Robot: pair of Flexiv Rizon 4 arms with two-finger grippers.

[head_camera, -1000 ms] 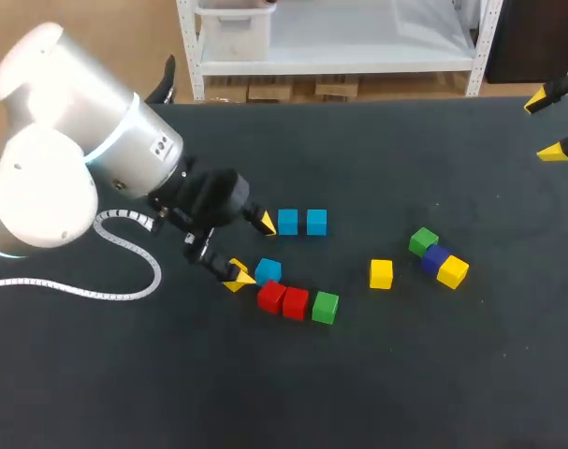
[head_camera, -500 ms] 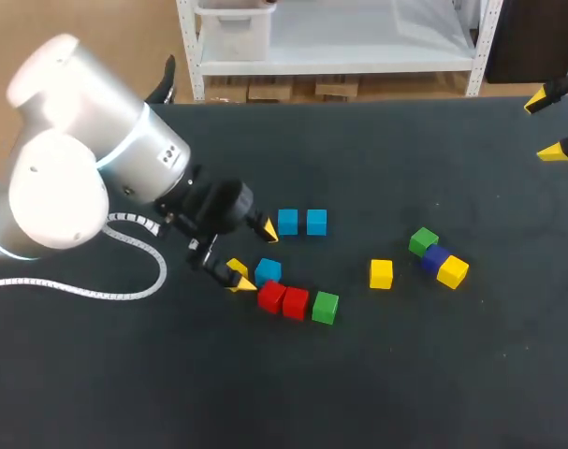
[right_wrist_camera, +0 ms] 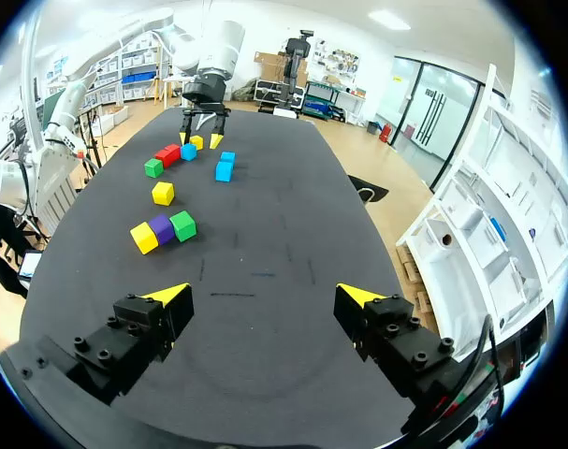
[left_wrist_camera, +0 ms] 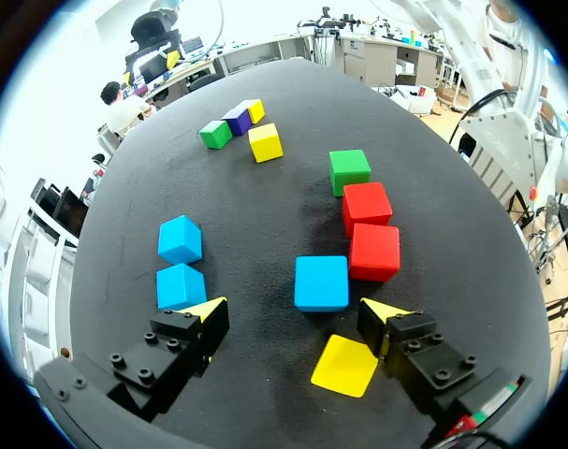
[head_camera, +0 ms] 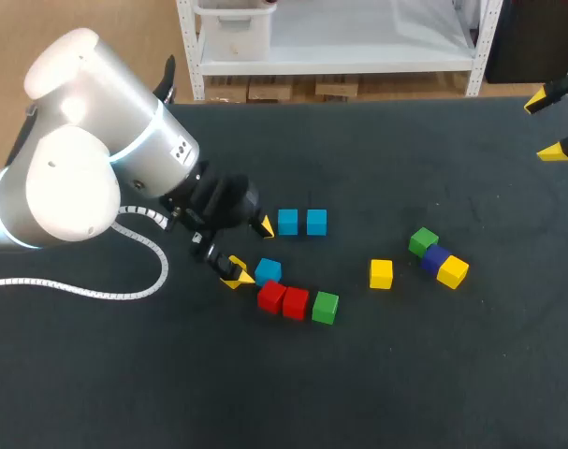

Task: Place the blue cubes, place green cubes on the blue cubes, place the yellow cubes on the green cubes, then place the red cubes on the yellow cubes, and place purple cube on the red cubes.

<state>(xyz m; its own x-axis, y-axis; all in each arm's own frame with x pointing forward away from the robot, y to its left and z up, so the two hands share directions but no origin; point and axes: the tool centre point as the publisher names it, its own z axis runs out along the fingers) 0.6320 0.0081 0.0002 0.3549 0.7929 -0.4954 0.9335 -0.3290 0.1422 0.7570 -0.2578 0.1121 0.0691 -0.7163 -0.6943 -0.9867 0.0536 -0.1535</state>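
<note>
Your left gripper [head_camera: 250, 250], jaws open and empty, hovers low with a lone blue cube [left_wrist_camera: 321, 282] just ahead, touching a red cube [left_wrist_camera: 374, 252]. A yellow cube [left_wrist_camera: 347, 365] lies between the jaws; closing could trap it or shove the red cube. Your right gripper [right_wrist_camera: 262, 295] hangs open, well apart.

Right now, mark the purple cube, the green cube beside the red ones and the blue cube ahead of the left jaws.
purple cube [head_camera: 435, 258]: head view, on its top face.
green cube [head_camera: 326, 305]: head view, on its top face.
blue cube [left_wrist_camera: 321, 282]: left wrist view, middle of its top face.
</note>
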